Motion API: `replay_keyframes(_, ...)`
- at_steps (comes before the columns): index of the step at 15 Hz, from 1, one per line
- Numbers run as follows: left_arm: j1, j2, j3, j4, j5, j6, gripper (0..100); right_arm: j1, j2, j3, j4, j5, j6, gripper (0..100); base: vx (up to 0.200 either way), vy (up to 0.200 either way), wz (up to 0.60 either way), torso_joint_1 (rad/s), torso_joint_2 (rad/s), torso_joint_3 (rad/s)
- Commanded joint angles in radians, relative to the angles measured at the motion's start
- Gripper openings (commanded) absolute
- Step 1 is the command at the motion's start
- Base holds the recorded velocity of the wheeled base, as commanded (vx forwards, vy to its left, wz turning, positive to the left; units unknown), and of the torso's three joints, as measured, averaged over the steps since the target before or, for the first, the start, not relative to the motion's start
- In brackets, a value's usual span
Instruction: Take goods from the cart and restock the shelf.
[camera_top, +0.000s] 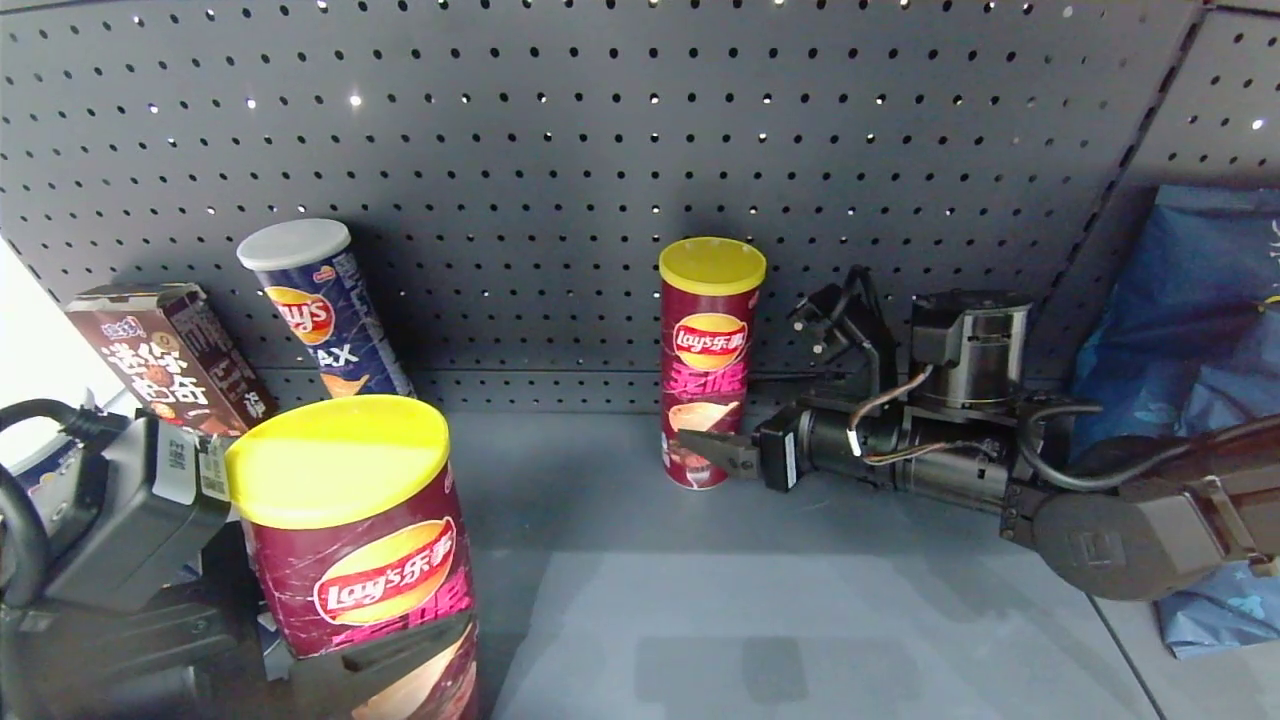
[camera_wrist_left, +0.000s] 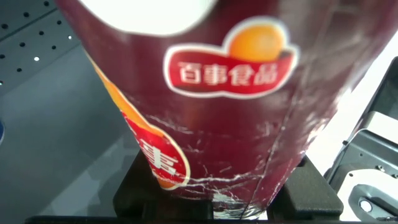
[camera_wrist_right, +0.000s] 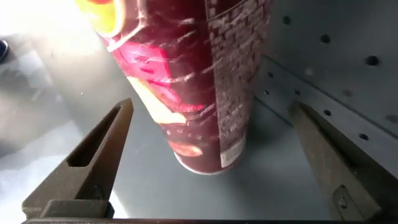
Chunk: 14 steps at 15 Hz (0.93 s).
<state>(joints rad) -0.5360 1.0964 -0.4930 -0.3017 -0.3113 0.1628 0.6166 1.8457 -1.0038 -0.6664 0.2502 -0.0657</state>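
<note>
A maroon chips can (camera_top: 710, 350) with a yellow lid stands upright on the grey shelf (camera_top: 800, 600), close to the pegboard back. My right gripper (camera_top: 702, 450) is open at the can's base. Its fingers (camera_wrist_right: 102, 149) straddle this can (camera_wrist_right: 199, 81) with a gap on each side. At the lower left my left gripper (camera_top: 385, 645) is shut on a second maroon can (camera_top: 350, 540) with a yellow lid, held upright above the shelf's front. In the left wrist view that can (camera_wrist_left: 236, 106) sits between the dark jaws of the left gripper (camera_wrist_left: 224, 193).
A blue chips can (camera_top: 320, 310) with a white lid leans against the pegboard at the left, beside a tilted brown box (camera_top: 170, 355). A blue bag (camera_top: 1190, 340) lies at the right end. Bare shelf floor lies between the two maroon cans.
</note>
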Motion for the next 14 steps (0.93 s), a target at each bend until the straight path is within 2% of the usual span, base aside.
replay_keyframes(1, 0.001, -0.001, 0.004, 0.0, 0.0, 0.0, 0, 0.005, 0.027, -0.016, -0.001, 0.001, 0.0, 100, 0.0, 0.0, 0.0, 0.0, 0.0, 0.0)
replay_keyframes(4, 0.001, -0.001, 0.004, 0.0, 0.001, 0.0, 0, 0.005, 0.053, -0.038, -0.004, 0.001, -0.002, 100, 0.0, 0.0, 0.0, 0.0, 0.0, 0.0)
replay_keyframes(5, 0.001, -0.001, 0.004, 0.0, 0.0, 0.0, 0, 0.005, 0.055, -0.035, -0.016, 0.003, -0.003, 0, 0.0, 0.0, 0.0, 0.0, 0.0, 0.0)
replay_keyframes(11, 0.001, -0.001, 0.004, 0.0, 0.001, 0.0, 0, 0.008, 0.053, -0.027, -0.024, 0.003, -0.005, 0, 0.0, 0.0, 0.0, 0.0, 0.0, 0.0)
replay_keyframes(14, 0.001, -0.001, 0.005, 0.0, 0.0, 0.0, 0, 0.02, -0.019, 0.013, -0.013, 0.004, -0.005, 0, 0.0, 0.0, 0.0, 0.0, 0.0, 0.0)
